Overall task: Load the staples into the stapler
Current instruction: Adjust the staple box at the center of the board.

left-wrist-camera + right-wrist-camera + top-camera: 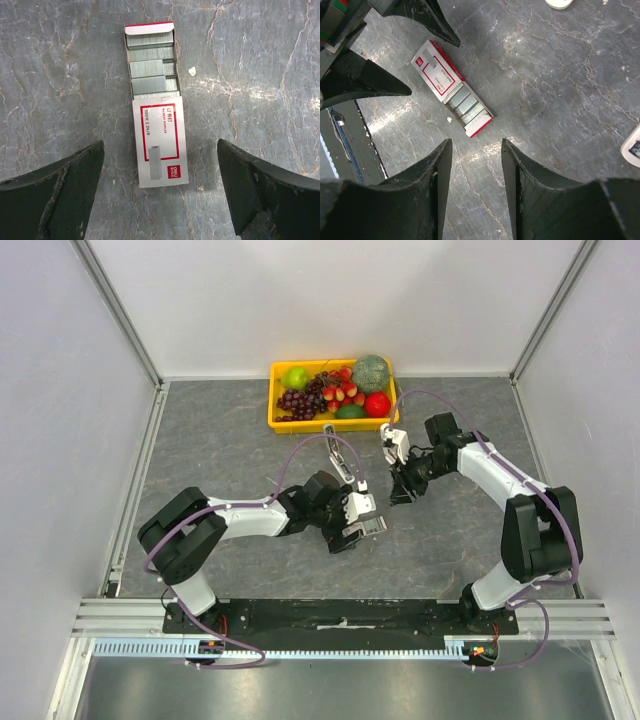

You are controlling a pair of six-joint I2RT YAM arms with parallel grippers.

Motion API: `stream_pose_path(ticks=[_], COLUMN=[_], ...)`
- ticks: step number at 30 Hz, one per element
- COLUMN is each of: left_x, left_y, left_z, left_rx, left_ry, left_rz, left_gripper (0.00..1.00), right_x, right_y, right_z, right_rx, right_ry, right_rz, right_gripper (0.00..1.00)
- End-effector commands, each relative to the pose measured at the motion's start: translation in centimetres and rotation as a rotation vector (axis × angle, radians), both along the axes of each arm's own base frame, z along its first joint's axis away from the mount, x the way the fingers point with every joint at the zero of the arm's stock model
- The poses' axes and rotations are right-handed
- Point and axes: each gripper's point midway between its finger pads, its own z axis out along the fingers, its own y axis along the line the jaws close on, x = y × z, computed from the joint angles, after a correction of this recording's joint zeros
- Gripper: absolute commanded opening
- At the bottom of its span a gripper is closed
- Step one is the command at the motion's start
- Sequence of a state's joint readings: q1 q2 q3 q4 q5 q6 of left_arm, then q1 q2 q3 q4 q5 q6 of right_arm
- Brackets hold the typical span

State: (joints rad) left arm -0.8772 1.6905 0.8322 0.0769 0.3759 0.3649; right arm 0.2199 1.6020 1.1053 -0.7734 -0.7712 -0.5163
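The staples box (159,145) is white with red markings and lies flat on the grey table. Its tray is slid half out, showing silvery strips (152,75). My left gripper (160,144) hovers over the box, open wide, with one finger on each side of it and nothing held. In the right wrist view the same box (452,87) lies just beyond my right gripper (476,142), which is open and empty. A black and silver stapler (340,456) lies behind the left gripper (365,522). A white stapler (392,444) lies beside the right gripper (404,486).
A yellow bin (272,400) of toy fruit stands at the back of the table, just behind the staplers. Pale walls with metal rails enclose the table on the left, right and back. A small white crumb (192,71) lies beside the box.
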Motion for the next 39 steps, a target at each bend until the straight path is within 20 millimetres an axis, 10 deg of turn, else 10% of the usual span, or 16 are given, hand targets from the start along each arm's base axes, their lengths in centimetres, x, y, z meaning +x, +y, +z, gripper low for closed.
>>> stream_pose_path(ticks=[1, 13, 25, 39], left_x=[0.6, 1.2, 1.5, 1.8], left_y=[-1.1, -1.0, -0.6, 1.3], left_z=[0.4, -1.1, 0.9, 4.0], left_rx=[-0.008, 0.031, 0.062, 0.170], left_ry=[-0.030, -0.026, -0.047, -0.078], left_rz=[-0.023, -0.002, -0.006, 0.018], left_gripper=[1.00, 0.88, 0.29, 0.32], right_x=[-0.1, -1.3, -1.4, -1.5], right_y=[-0.2, 0.2, 0.1, 0.2], right_z=[1.6, 0.3, 0.0, -0.5], right_rx=[0.041, 0.063, 0.059, 0.059], right_ry=[-0.042, 0.050, 0.059, 0.087], right_rz=[0.002, 0.039, 0.041, 0.039], right_gripper=[0.51, 0.50, 0.50, 0.50])
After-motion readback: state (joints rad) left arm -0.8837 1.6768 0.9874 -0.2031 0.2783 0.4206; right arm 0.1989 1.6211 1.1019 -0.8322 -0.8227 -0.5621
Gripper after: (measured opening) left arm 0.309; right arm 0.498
